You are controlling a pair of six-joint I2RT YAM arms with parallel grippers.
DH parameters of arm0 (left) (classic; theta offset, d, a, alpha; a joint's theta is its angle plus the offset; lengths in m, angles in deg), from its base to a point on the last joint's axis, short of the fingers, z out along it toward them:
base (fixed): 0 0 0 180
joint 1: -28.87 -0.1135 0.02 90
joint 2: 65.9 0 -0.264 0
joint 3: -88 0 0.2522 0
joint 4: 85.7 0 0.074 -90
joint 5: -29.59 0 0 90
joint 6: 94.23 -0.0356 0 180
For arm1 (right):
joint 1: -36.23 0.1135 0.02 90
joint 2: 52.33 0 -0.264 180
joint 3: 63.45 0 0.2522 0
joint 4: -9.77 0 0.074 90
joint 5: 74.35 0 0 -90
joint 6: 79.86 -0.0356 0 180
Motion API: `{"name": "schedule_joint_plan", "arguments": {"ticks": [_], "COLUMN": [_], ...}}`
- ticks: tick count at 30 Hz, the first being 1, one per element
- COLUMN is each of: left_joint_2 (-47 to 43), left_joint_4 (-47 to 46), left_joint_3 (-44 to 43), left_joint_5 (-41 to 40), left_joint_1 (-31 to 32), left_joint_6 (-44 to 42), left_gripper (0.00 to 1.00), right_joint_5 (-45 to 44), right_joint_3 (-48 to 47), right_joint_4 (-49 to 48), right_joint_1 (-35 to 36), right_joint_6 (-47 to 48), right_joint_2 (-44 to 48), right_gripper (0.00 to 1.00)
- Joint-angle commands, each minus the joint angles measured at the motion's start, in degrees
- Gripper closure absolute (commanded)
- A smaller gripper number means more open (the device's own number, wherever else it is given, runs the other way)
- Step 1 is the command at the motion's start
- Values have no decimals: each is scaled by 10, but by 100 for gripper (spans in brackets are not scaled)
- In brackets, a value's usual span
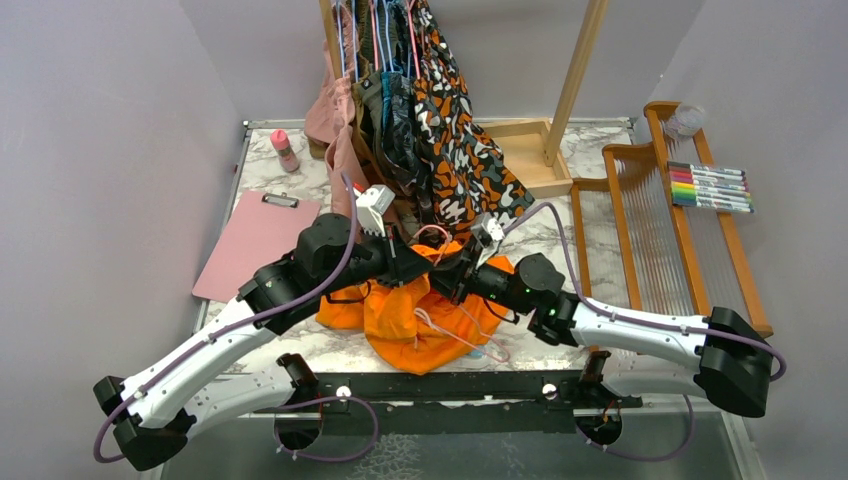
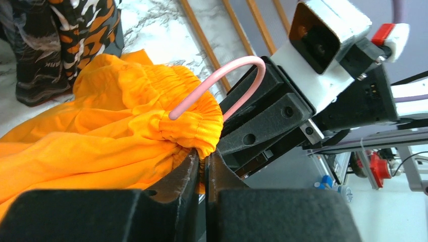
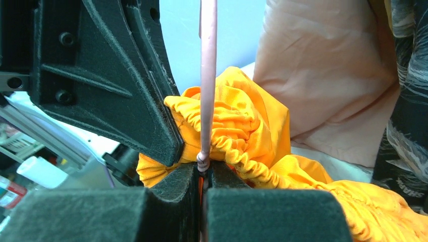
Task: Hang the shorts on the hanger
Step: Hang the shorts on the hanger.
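Across the marble desk (image 1: 270,180), largest item first: a rail of hanging clothes at the back, with an orange, black and white patterned garment (image 1: 455,150) trailing down onto the surface. A wooden frame (image 1: 650,230) with thin slats stood at the right side. A pink clipboard (image 1: 255,240) lay flat at the left.

The shorts (image 1: 400,320) lay in a crumpled orange heap at front centre, between the 2 arms and just in front of the hanging clothes. The waistband was lifted off the heap, where both hands met.

Left hand (image 2: 202,171): fingers pressed nearly together, pinching a gathered fold of the waistband. Right hand (image 3: 203,174): fingers pressed together on the twisted neck of the hanger (image 2: 217,80), orange elastic bunched against them. The pink hook curved up over the waistband. Rest of the wire lay on top of the fabric, towards the front right.

Markers (image 1: 710,187) lay in a row at far right. 1 small pink bottle (image 1: 286,150) stood at back left.
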Motion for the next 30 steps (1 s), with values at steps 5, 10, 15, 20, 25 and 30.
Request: {"name": "schedule_joint_plan", "arguments": {"ticks": [5, 10, 15, 20, 25, 30], "left_joint_2": [-6, -8, -14, -17, -38, -87], "left_joint_4": [-36, -43, -54, -55, -57, -66], "left_joint_3": [-22, -28, -46, -64, -77, -80], "left_joint_5": [23, 36, 47, 54, 59, 37], "left_joint_1": [16, 17, 17, 17, 16, 16], "left_joint_6": [13, 13, 12, 3, -23, -53], "left_gripper": [75, 60, 46, 39, 33, 24], "right_joint_5": [22, 25, 29, 33, 35, 26], "right_joint_3": [-2, 2, 5, 8, 10, 15], "right_joint_4": [-170, -203, -236, -261, -264, -256], "right_joint_1": [5, 5, 4, 5, 5, 4], "right_joint_6": [-81, -105, -118, -132, -128, -121], "right_joint_2": [23, 21, 14, 7, 18, 41], "right_gripper": [99, 99, 99, 99, 99, 99]}}
